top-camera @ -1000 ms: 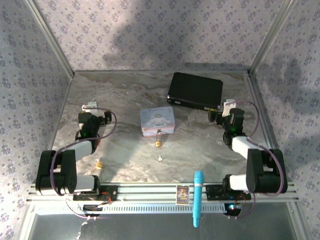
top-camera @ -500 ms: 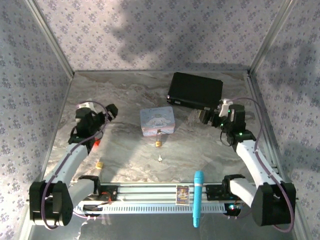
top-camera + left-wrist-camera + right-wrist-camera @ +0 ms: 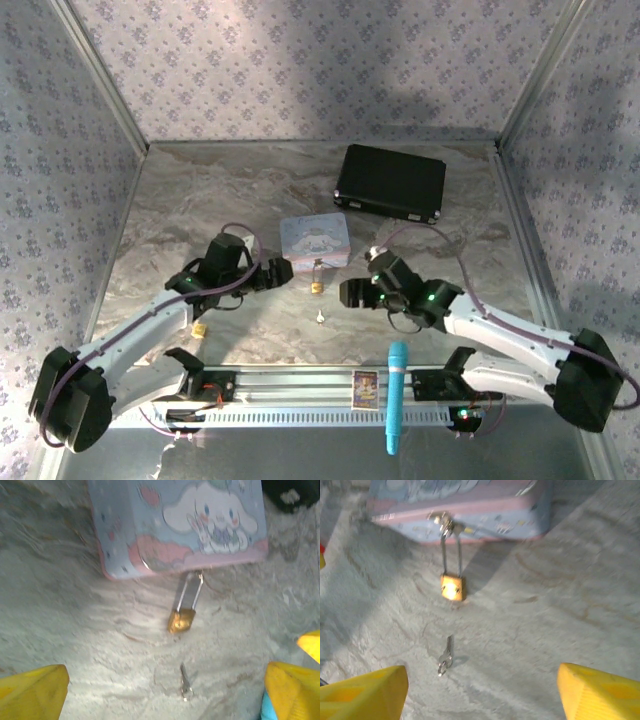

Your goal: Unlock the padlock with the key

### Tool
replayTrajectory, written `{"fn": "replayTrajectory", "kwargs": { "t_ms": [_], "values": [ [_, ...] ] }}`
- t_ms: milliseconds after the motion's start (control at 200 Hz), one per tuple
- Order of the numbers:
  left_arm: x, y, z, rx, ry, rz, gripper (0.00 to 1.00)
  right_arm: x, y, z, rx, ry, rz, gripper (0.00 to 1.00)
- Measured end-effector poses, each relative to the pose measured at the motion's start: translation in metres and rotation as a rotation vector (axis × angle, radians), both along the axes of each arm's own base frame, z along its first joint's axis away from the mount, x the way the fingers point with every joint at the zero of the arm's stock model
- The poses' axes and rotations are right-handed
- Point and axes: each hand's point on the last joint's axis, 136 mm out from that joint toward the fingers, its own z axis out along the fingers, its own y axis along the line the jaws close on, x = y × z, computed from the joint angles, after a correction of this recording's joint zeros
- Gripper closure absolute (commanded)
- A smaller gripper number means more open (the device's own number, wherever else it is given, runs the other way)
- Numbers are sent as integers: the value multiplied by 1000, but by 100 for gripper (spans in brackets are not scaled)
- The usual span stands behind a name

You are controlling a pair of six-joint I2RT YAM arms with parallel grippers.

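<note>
Brass padlock hooked to blue tin; key lies nearby

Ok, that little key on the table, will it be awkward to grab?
Probably: the key lies flat on the table, so getting under it may be hard. It looks thin, stiff and light, so a push would likely slide it, not roll it. It lies apart from the padlock, so nudging it shouldn't disturb that.
</note>
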Motion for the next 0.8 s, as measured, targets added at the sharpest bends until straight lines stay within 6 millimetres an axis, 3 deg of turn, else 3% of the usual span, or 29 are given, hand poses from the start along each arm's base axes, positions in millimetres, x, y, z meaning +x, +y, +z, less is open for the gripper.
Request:
{"fn": "replayTrajectory", "kwargs": {
  "t_ms": [240,390,800],
  "values": [
    [-10,-4,4,-28,18,-2,0,-33,48,-54,-128,85,61,43],
    [-16,-4,-1,-27,37,-3,0,-35,73,-62,-149,91,61,52],
    [-23,-2,-13,-20,72,10,0,-33,74,-89,-209,126,16,64]
  ]
}}
